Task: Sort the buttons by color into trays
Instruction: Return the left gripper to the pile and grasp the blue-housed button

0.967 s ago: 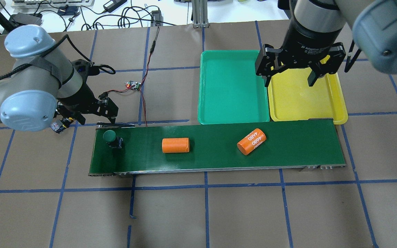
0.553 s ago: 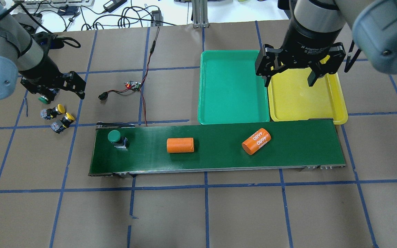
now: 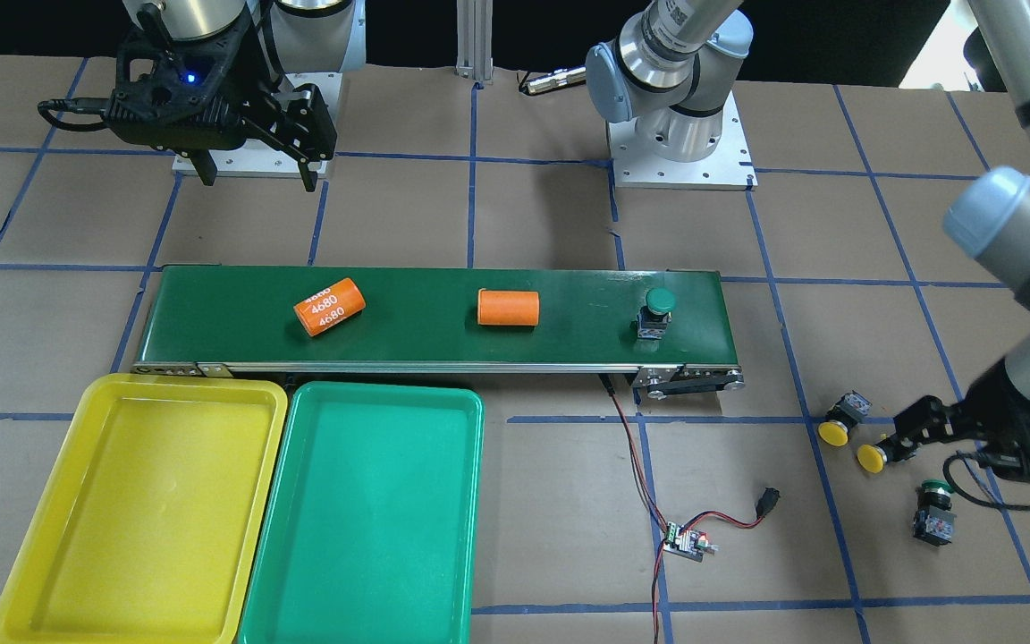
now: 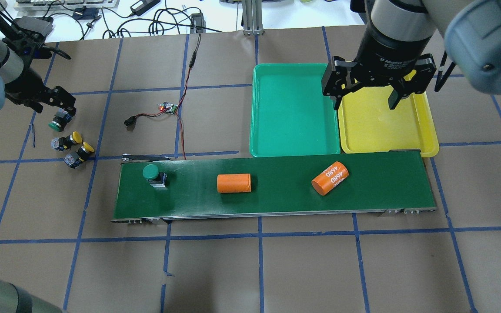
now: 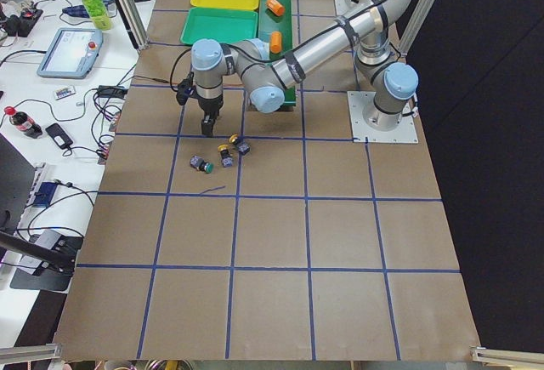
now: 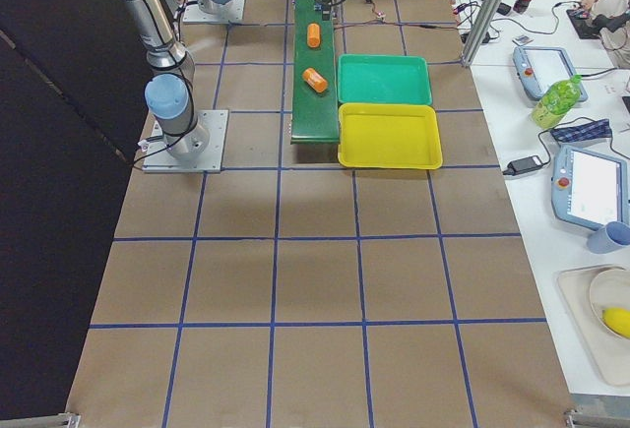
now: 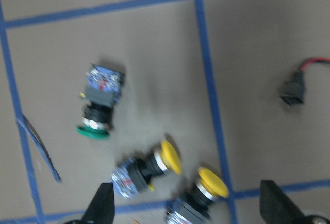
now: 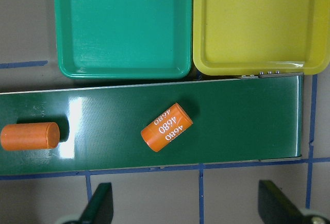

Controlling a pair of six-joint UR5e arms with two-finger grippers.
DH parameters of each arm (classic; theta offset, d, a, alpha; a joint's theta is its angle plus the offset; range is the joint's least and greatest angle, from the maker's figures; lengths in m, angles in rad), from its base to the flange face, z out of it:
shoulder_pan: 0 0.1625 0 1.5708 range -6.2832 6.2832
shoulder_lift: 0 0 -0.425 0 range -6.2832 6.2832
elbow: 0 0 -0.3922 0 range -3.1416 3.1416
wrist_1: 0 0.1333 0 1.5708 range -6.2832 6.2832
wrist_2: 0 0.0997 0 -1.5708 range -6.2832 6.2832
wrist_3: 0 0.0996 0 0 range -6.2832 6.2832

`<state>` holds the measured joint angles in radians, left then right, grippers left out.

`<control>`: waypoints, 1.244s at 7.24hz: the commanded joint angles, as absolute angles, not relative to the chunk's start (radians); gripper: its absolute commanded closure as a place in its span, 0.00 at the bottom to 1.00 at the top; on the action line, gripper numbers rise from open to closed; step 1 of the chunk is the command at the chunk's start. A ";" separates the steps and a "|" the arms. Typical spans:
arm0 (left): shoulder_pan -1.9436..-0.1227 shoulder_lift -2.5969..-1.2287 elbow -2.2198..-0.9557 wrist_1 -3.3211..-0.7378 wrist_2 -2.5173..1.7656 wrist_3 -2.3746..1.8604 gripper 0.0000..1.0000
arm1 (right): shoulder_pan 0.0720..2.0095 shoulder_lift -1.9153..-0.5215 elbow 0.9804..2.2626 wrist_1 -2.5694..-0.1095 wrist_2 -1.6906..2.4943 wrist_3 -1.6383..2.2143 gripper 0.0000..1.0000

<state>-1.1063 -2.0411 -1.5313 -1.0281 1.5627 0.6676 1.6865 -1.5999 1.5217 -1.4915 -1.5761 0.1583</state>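
One green button [image 4: 151, 173] stands on the belt's left end, cap up; it also shows in the front view [image 3: 658, 304]. A second green button [image 4: 55, 124] and two yellow buttons [image 4: 71, 139] [image 4: 83, 150] lie on their sides on the table left of the belt. My left gripper [image 4: 52, 104] hovers over them, open and empty; its wrist view shows the green one [image 7: 98, 113] and the yellow ones [image 7: 154, 165] [image 7: 203, 190]. My right gripper [image 4: 365, 98] is open and empty high above the right part of the belt. Both trays hold nothing.
Two orange cylinders lie on the dark-green conveyor belt [image 4: 276, 200], one plain [image 4: 233, 183], one marked 4680 [image 4: 329, 178]. A small circuit board [image 4: 168, 107] with red wires and a black plug [image 4: 129, 121] lie behind the belt's left end.
My left arm has swung away from the belt's left end to the far left, over the loose buttons. The green button and both cylinders on the belt have shifted right. The right arm is still.
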 commanded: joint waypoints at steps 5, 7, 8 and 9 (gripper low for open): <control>-1.048 -2.267 -1.402 -1.019 1.560 0.834 0.00 | 1.686 -1.601 1.522 -1.493 -1.575 0.160 0.00; -1.048 -2.287 -1.408 -1.022 1.560 0.828 0.38 | 1.687 -1.600 1.522 -1.493 -1.575 0.161 0.00; -1.048 -2.289 -1.405 -1.023 1.562 0.809 0.99 | 1.687 -1.600 1.522 -1.493 -1.575 0.161 0.00; -1.048 -2.281 -1.401 -1.026 1.566 0.808 1.00 | 1.686 -1.600 1.522 -1.493 -1.575 0.161 0.00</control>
<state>-1.0478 -2.2843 -1.4047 -1.0231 1.5621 0.8158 1.6868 -1.6001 1.5217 -1.4926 -1.5754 0.1610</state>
